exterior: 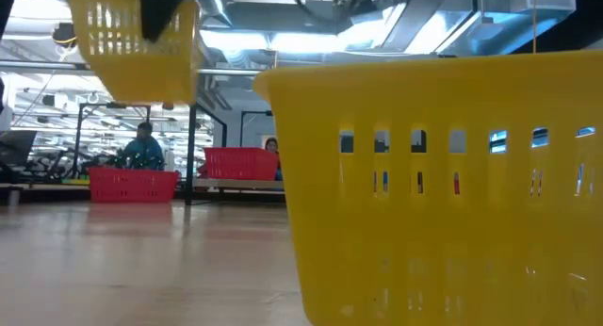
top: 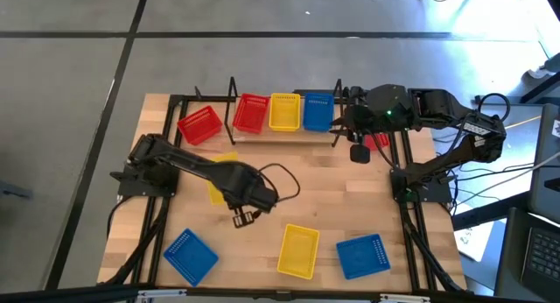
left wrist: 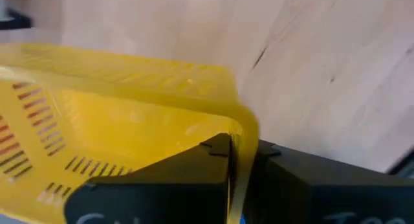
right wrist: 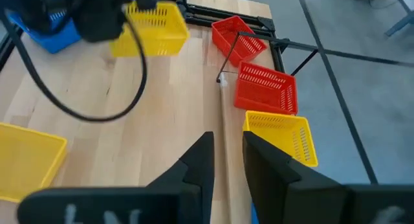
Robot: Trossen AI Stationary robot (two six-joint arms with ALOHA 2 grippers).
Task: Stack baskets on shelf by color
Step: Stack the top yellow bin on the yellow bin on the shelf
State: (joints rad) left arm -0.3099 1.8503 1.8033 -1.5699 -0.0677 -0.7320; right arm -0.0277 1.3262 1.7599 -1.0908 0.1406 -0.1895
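Note:
My left gripper (left wrist: 238, 160) is shut on a yellow basket (top: 216, 191) over the table's left middle; the low view shows that yellow basket (exterior: 132, 45) raised off the wood. On the table left of the shelf stands a tilted red basket; on the shelf (top: 262, 132) stand a red basket, a yellow basket (top: 284, 111) and a blue basket (top: 318, 111). My right gripper (right wrist: 228, 160) is open and empty above the shelf's right end, where another red basket (top: 380, 142) shows partly. Two blue baskets (top: 190, 256) (top: 363, 255) and a yellow basket (top: 297, 250) lie near the table's near edge. My left gripper pinches one side wall of the yellow basket at its rim (left wrist: 240, 123), one finger inside the basket and one outside. The basket is lifted clear of the table and hangs below the fingers (exterior: 162, 8), close to upright.
Thin black upright rods (top: 233, 97) frame the shelf and black frame bars (top: 411, 233) run along both table sides. A cable (top: 280, 176) loops beside the left arm. Bare wood lies in the table's middle. People show in the room beyond the table (exterior: 143, 147).

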